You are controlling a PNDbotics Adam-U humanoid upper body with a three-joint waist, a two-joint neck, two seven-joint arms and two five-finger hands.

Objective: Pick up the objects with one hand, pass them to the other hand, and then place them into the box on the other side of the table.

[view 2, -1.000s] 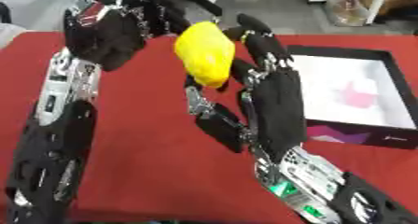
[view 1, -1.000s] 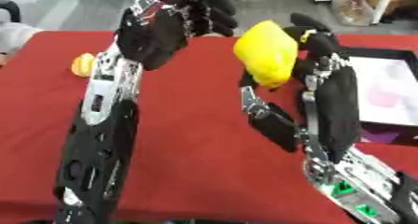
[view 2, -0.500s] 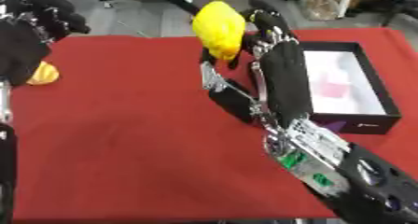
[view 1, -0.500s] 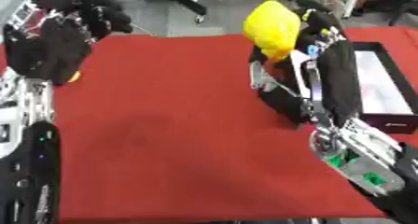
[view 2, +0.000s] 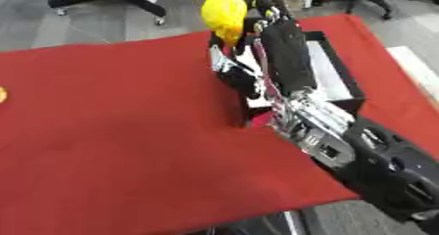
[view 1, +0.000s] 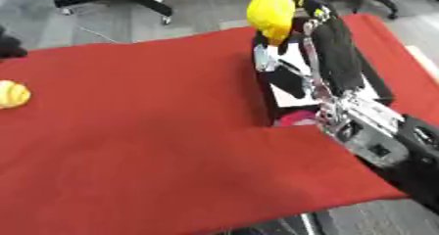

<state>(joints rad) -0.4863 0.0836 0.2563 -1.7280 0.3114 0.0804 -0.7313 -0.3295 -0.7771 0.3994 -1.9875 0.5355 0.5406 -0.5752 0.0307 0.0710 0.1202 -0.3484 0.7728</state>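
Red cloth covers the worktop (view 1: 154, 146). Right robot hand (view 1: 319, 31) is up at about 1 o'clock in the left eye view, arm rising from the lower right corner. Its fingers are wrapped around a yellow object (view 1: 271, 11), rounded and lumpy, exact kind unclear. That object sits high in the grasp, off the worktop and right above the far-left part of the box (view 2: 347, 84).

Box is black-walled with a pale inside, at roughly 2 o'clock on the red cloth. The right arm crosses over it and hides most of the interior. A pink patch (view 1: 296, 117) shows by its near corner, just left of the forearm; cannot tell what it is.

Second small yellow object (view 1: 12, 94) lies on the cloth at 9 o'clock, at the left edge, well apart from the box and the right hand. Only a sliver of it shows in the right eye view.

Left robot hand: only a dark scrap (view 1: 9, 45) at the left edge, about 10 o'clock, above the small yellow piece and not touching it. Cannot tell how its fingers stand.
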